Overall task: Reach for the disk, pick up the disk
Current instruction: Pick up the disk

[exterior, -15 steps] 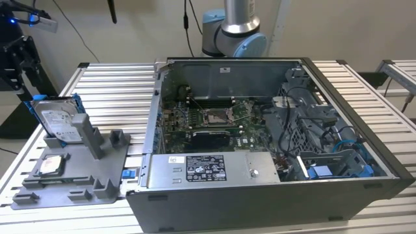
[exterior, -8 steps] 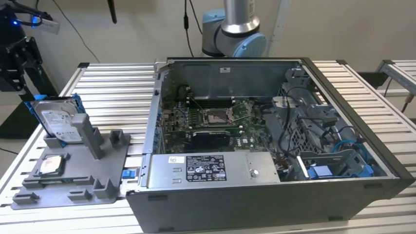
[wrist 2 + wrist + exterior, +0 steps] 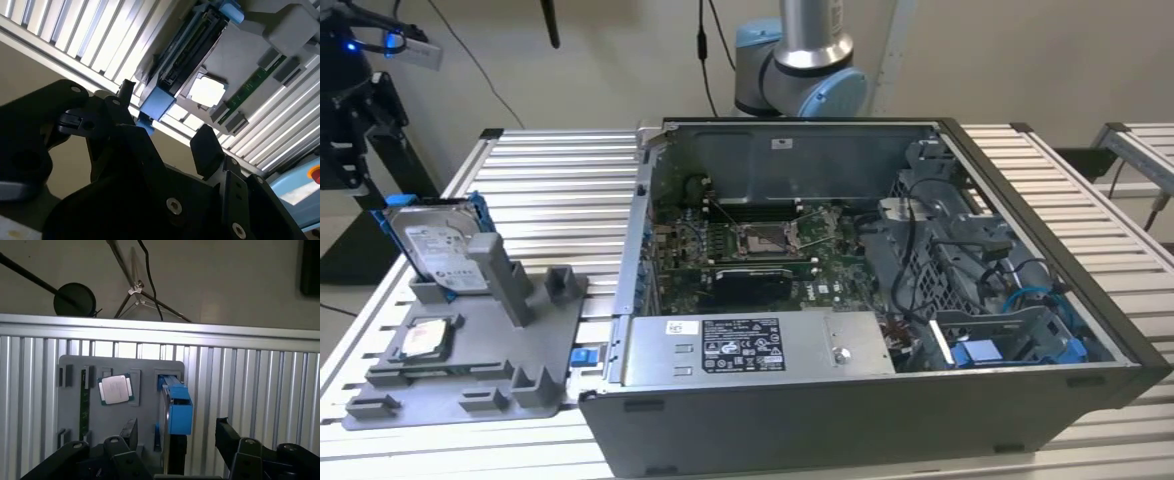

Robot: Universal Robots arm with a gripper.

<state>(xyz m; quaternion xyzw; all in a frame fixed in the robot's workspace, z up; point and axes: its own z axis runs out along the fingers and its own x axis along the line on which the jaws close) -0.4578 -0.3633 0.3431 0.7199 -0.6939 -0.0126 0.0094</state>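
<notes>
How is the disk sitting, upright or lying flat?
Upright: the disk stands on edge in a slot of the grey holder.

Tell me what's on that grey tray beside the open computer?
On the grey tray, the disk stands upright and a flat silver square lies beside it. A tray post hides part of the disk's lower edge.
</notes>
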